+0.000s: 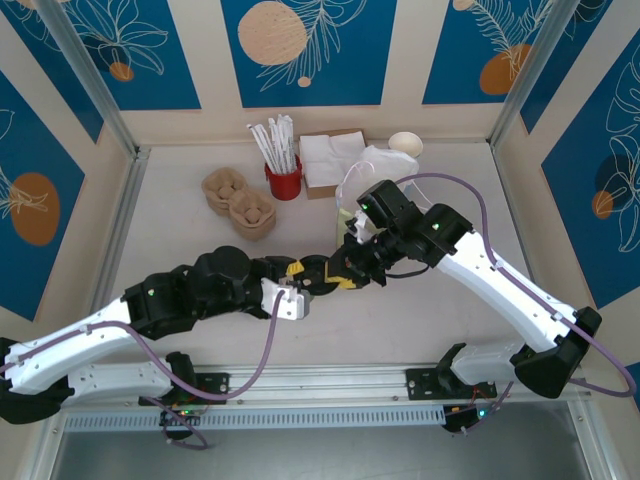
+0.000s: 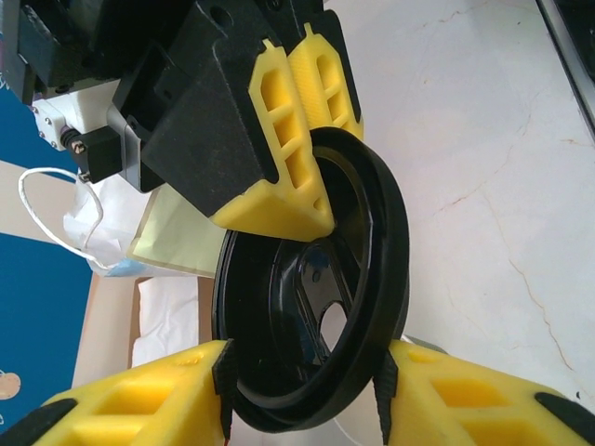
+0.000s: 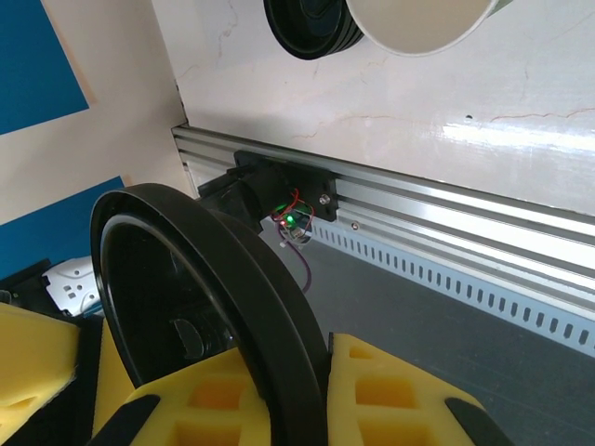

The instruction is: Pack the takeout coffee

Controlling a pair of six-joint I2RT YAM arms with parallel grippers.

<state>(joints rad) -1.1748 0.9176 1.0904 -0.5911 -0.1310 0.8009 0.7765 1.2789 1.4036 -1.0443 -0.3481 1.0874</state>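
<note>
An all-black round lid (image 2: 376, 232) is held on edge above the middle of the table (image 1: 200, 330), between both arms. My right gripper (image 3: 316, 372) is shut on its rim, one yellow finger on each face; from the left wrist its fingers (image 2: 288, 111) clamp the lid's top edge. My left gripper (image 2: 302, 381) is part open, with a finger on each side of the lid's lower edge. From above, the two grippers meet at the lid (image 1: 318, 272). The takeout coffee is out of view.
Along the back stand a red cup of white sticks (image 1: 283, 180), brown pulp carriers (image 1: 240, 200), a napkin box (image 1: 330, 160), a white plastic bag (image 1: 380, 165) and a small white cup (image 1: 405, 143). Another black round piece (image 3: 311, 28) and a pale paper cup (image 3: 418, 23) sit near the rail (image 3: 446, 204).
</note>
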